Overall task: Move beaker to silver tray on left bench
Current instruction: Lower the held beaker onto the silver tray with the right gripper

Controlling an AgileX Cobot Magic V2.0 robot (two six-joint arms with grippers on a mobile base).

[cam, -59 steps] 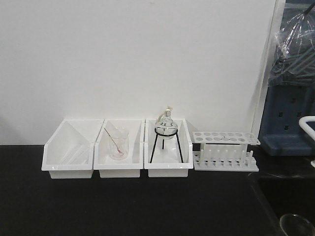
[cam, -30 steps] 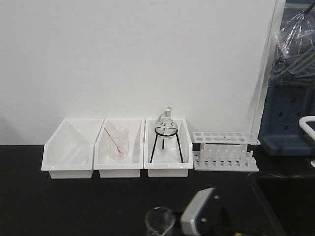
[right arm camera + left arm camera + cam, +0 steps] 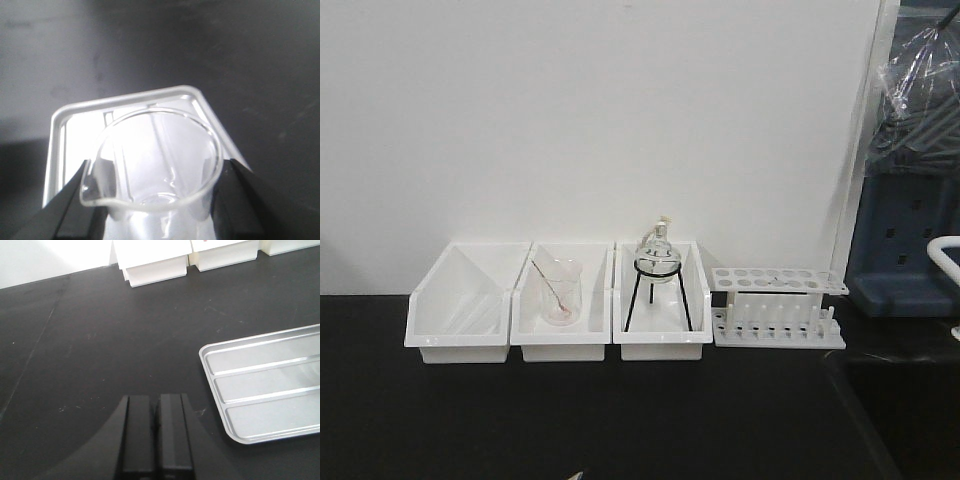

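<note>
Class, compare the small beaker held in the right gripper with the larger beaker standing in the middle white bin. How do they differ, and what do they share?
The beaker is held between the right gripper's jaws, above the silver tray; the larger beaker stands in a white bin. The beaker looks empty; the larger beaker holds a leaning rod and pink residue at its bottom. Both are clear glass, upright and open-topped.

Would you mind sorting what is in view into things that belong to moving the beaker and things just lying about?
Belongs to the job:
- beaker, held in the right gripper
- silver tray
- left bench

Just lying about:
- three white bins
- larger beaker with pink residue
- round flask on a black stand
- test tube rack
- left gripper, shut and empty
</note>
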